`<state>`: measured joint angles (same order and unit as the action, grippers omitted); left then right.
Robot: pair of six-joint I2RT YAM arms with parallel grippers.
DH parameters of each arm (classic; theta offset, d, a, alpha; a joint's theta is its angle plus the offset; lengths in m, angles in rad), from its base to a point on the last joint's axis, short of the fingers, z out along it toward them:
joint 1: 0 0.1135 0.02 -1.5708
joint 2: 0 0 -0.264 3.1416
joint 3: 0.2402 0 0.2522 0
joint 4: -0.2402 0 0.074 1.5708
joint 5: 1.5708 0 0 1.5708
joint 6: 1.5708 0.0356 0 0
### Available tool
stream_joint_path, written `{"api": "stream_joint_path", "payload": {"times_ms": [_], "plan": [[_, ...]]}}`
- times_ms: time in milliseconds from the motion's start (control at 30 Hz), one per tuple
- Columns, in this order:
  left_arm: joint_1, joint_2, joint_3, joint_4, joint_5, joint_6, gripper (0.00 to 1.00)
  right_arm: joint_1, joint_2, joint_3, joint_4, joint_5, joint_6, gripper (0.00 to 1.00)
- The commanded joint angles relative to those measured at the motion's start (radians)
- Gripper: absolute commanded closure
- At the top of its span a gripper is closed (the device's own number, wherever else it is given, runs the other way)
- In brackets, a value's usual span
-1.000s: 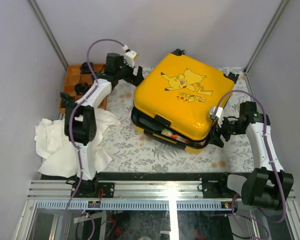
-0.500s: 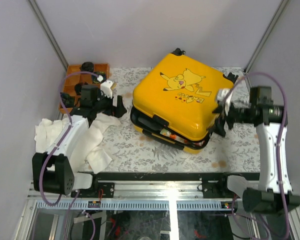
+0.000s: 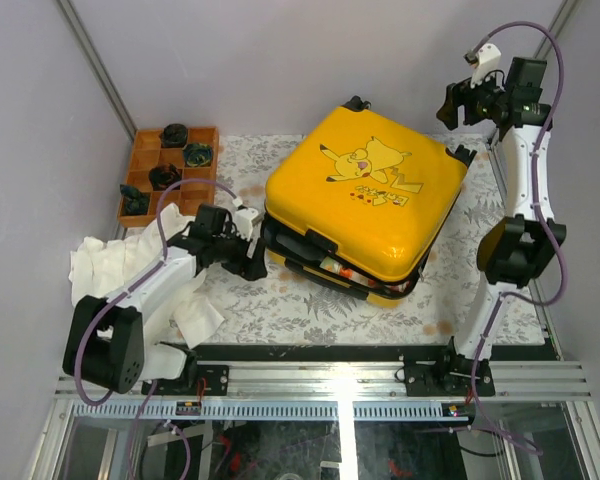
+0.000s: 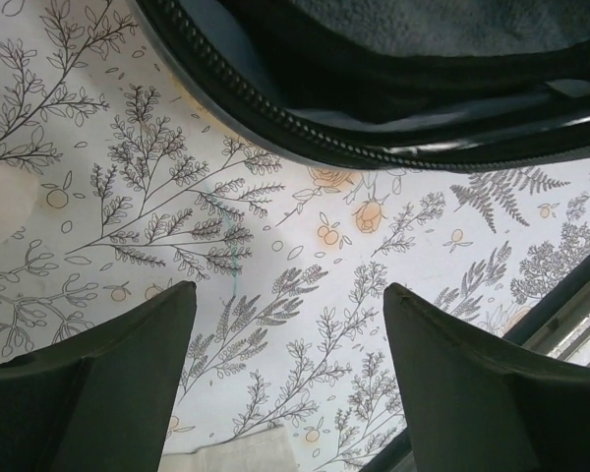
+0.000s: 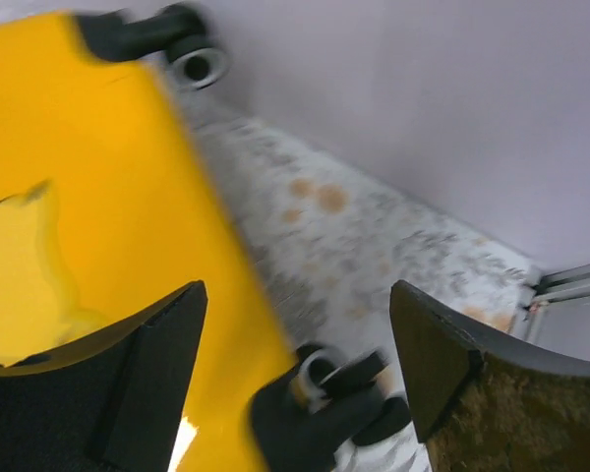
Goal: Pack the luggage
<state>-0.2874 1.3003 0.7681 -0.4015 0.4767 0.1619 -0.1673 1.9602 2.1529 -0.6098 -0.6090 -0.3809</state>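
Note:
The yellow luggage [image 3: 365,205] with the Pikachu print lies mid-table, its lid down but slightly ajar at the front, where items show in the gap. My left gripper [image 3: 257,262] is open and empty, low over the tablecloth at the suitcase's left front corner; the left wrist view shows the black zipper edge of the luggage [image 4: 374,98] just ahead of my gripper [image 4: 290,295]. My right gripper [image 3: 450,105] is open and empty, raised high above the far right corner; its wrist view shows my gripper [image 5: 297,295] above the yellow shell [image 5: 98,187] and a black wheel [image 5: 320,379].
An orange compartment tray [image 3: 143,165] with dark items stands at the back left. White cloths [image 3: 110,285] lie at the left under the left arm. A floral tablecloth [image 3: 310,300] covers the table. Grey walls close the back and sides; a metal rail [image 3: 330,375] runs along the front.
My left gripper swung from the orange tray forward to the suitcase's left front corner. My right arm rose from the suitcase's right side to high above its far right corner.

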Motion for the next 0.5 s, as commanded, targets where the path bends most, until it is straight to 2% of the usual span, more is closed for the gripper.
{"api": "stream_joint_path", "payload": {"times_ms": [0,100,233,333,467], "plan": [[-0.009,0.046,0.016,0.087,0.021,-0.026,0.25,-0.014,0.274,0.269,0.142,0.131,0.131,0.19],[-0.001,0.103,0.025,0.155,0.028,-0.112,0.24,-0.014,0.390,0.307,0.224,0.128,0.181,0.20],[0.034,0.196,0.099,0.238,0.055,-0.178,0.24,-0.014,0.425,0.193,0.260,0.059,0.125,0.21],[0.066,0.304,0.204,0.251,0.073,-0.176,0.25,-0.018,0.398,0.073,0.220,-0.006,0.057,0.20],[0.111,0.452,0.382,0.248,0.080,-0.175,0.25,-0.028,0.329,-0.024,0.037,-0.124,-0.089,0.23]]}}
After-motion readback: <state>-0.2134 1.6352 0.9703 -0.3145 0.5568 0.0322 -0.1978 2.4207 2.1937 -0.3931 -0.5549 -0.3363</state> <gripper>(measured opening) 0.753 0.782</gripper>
